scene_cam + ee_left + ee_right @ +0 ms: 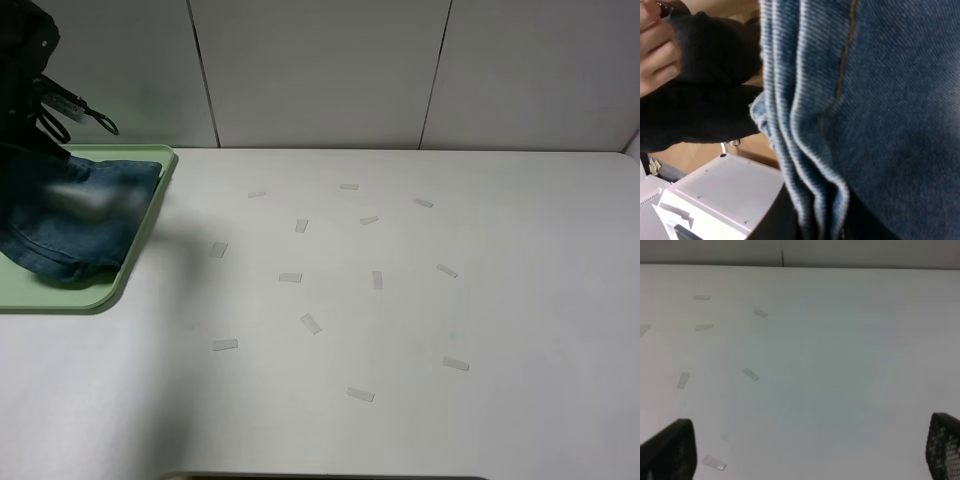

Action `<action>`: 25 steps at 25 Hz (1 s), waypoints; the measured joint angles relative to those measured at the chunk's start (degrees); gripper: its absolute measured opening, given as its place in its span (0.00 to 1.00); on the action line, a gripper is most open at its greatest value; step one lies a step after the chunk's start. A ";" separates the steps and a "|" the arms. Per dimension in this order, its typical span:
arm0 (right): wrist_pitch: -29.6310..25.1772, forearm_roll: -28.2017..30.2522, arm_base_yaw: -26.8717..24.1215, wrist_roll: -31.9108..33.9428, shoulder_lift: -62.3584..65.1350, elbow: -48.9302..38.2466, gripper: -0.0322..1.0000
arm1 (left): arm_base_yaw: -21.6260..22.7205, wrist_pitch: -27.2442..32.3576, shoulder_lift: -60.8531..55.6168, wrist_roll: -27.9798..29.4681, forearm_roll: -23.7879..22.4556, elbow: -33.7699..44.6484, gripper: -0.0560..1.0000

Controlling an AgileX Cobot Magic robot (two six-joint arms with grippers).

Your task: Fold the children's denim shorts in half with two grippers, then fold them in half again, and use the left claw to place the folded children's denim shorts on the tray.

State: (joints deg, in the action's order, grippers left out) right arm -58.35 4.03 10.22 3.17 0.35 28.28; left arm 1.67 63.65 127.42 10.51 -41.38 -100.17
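Observation:
The children's denim shorts point(70, 215), folded into a blue bundle, hang blurred over the pale green tray point(112, 288) at the far left, their lower edge at the tray's surface. My left claw point(38, 118) is at the bundle's top, with its fingers outside the exterior view. In the left wrist view the stacked denim layers point(865, 100) fill the picture right in front of the camera, so the claw appears shut on them. My right gripper point(810, 452) is open and empty above bare table; its two black fingertips point(670, 452) show at the picture's corners. It is outside the exterior view.
Several small pale tape strips point(311, 323) lie scattered over the middle of the white table point(500, 300). A white panelled wall point(320, 70) stands behind the table. A person's hand point(655, 45) and dark trouser legs show beyond the shorts in the left wrist view.

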 joint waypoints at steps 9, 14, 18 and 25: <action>0.00 0.00 0.00 0.00 0.00 0.00 0.70 | 0.07 -1.95 0.00 0.00 -0.69 0.00 0.44; 0.00 0.00 0.00 0.00 0.00 0.00 0.70 | 0.12 -1.95 0.00 1.54 -0.90 0.00 0.86; 0.00 0.00 0.00 0.00 0.00 0.00 0.70 | 0.17 -1.95 0.00 2.17 -0.90 0.00 0.94; 0.00 0.00 0.00 0.00 0.00 0.00 0.70 | 0.10 -4.75 -6.16 2.50 3.27 0.06 0.95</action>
State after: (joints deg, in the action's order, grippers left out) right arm -58.35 4.03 10.22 3.17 0.35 28.28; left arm 1.78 58.91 121.26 13.01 -38.11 -100.11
